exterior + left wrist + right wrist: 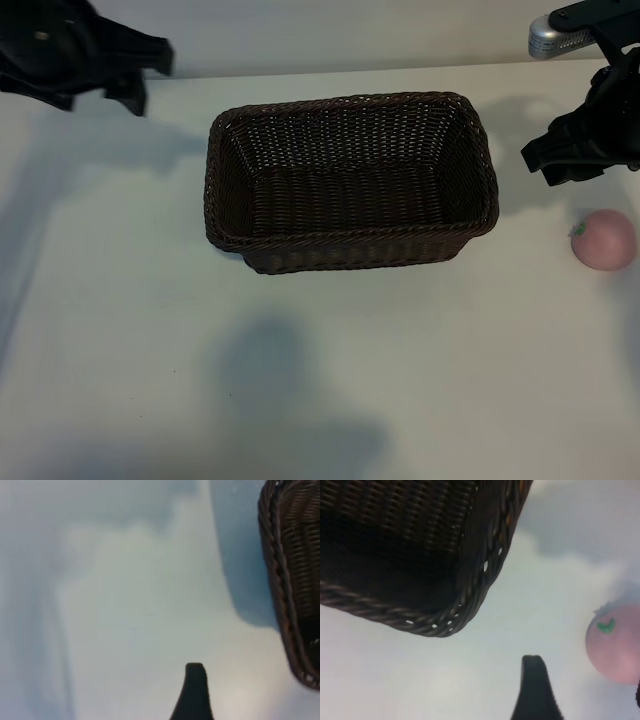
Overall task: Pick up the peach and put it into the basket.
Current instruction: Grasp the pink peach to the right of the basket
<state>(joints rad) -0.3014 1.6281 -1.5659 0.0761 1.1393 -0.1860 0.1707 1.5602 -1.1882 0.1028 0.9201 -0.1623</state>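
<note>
Right fingers [536,687] empty, peach [603,239] beside, outside basket [350,245]

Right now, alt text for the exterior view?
An empty basket sits mid-table; the peach lies on the table to its right, just below the open right gripper. The left gripper is at top left.

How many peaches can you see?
1. The peach lies on the table, right of the basket, outside it, near the right gripper. Nothing shows inside the basket.
</note>
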